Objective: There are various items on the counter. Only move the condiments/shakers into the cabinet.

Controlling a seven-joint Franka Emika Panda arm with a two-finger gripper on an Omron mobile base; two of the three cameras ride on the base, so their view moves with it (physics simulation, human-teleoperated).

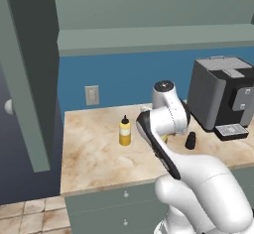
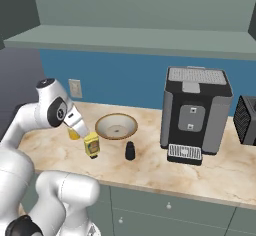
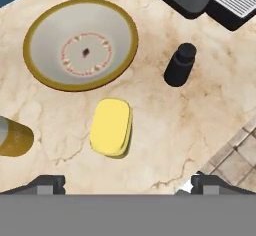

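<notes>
Gripper (image 3: 125, 182): jaws wide apart, empty, hanging above the counter (image 3: 200, 125) | square bottle (image 3: 111, 127): directly below, between bowl (image 3: 80, 44) and counter edge | likely light, stiff, smooth plastic; clamp across its flat sides, mid-height | shaker (image 3: 180, 65) and nozzle bottle (image 1: 125, 131) nearby.

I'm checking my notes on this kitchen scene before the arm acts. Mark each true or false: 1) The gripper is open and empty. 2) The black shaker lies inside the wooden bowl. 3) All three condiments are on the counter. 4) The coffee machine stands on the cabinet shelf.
1) True: the gripper is open above the plain yellow bottle.
2) False: the black shaker stands on the counter beside the wooden bowl.
3) True, including the squeeze bottle.
4) False: the coffee machine stands on the counter.
</notes>
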